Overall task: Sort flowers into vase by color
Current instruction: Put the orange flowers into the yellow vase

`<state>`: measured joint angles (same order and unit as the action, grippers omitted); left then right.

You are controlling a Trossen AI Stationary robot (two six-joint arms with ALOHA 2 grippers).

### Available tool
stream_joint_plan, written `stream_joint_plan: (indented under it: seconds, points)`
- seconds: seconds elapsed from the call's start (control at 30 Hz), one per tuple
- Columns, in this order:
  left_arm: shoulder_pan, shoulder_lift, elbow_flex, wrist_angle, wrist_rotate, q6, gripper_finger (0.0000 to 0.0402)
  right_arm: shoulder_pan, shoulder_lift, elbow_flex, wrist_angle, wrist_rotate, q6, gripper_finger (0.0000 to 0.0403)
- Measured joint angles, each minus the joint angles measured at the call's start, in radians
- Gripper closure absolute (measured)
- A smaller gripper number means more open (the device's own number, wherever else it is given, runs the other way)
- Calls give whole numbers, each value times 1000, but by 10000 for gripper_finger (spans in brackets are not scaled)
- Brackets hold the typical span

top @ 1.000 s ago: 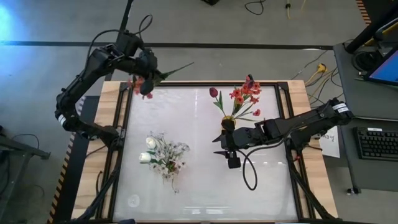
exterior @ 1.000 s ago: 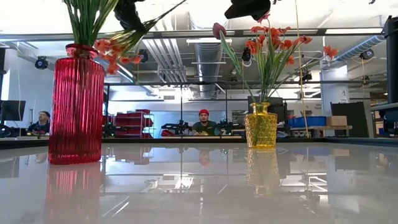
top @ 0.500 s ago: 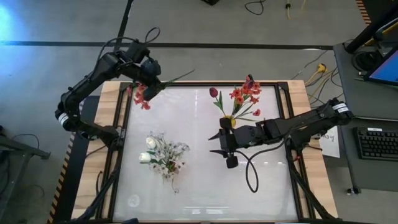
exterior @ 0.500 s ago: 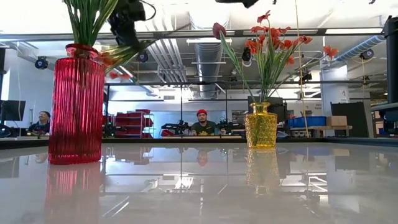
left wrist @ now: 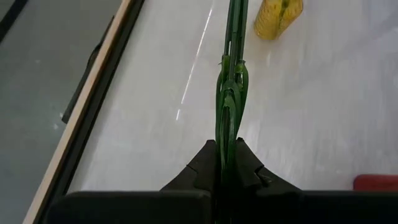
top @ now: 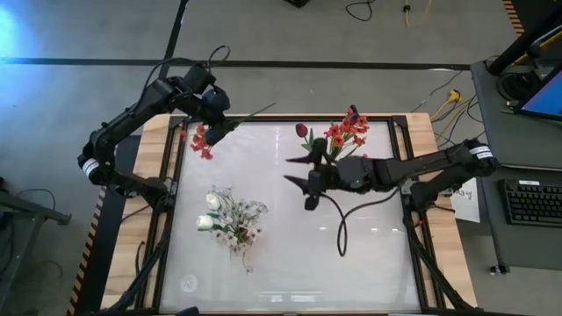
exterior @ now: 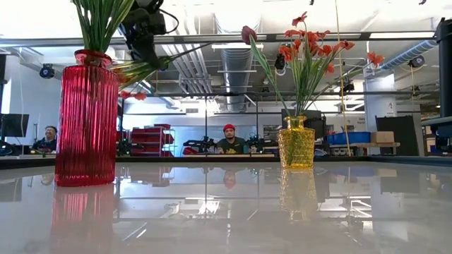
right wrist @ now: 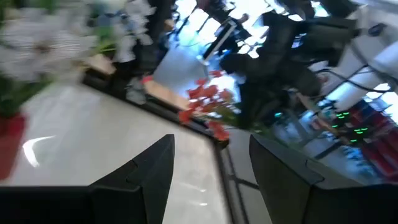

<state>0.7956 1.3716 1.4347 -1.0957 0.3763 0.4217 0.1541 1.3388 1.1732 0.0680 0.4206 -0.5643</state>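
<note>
While the left gripper (top: 213, 120) hangs over the far left corner of the table (top: 290, 263), its fingers (left wrist: 208, 163) are closed on the green stem (left wrist: 231, 93) of an orange-red flower (top: 200, 140), whose blossoms hang just inside the table's left edge and whose stem points toward the middle of the far edge. The right gripper (top: 305, 183) is in the air above the middle of the table, just beside the yellow vase (exterior: 296, 143); its two fingers (right wrist: 144, 171) stand apart and nothing is between them. The yellow vase stands on the far right part of the table and holds orange-red blossoms (top: 345, 133) and one maroon tulip (top: 301, 130). The red vase (exterior: 87, 118) stands on the left part, nearer to the front, and holds white flowers (top: 230, 218) on green stems. The table surface is white and glossy, so both vases are mirrored in it in the low view, and it has a pale wooden border and a dark frame. Around the table the floor is grey, with cables (top: 443, 98) lying on it, and at the right there is a desk with a keyboard (top: 534, 202). Behind the table, the low view shows a large hall with pipes under the ceiling, and two people (exterior: 229, 139) sit there far away.
</note>
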Motion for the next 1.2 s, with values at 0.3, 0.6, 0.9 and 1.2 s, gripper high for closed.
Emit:
stream_joint_plan:
  seconds: [0.3,0.6,0.9,1.2]
  points:
    - [0,0,43,6,0,-136,401,-47,4,0,157,-1,-145,202]
    - [0,0,157,-26,0,-292,401,-90,122,98,260,0,-382,202]
    - [-10,0,327,-154,30,-435,401,-191,272,277,264,3,-470,202]
    - [-40,0,343,-216,230,-555,401,-216,375,395,261,34,-768,202]
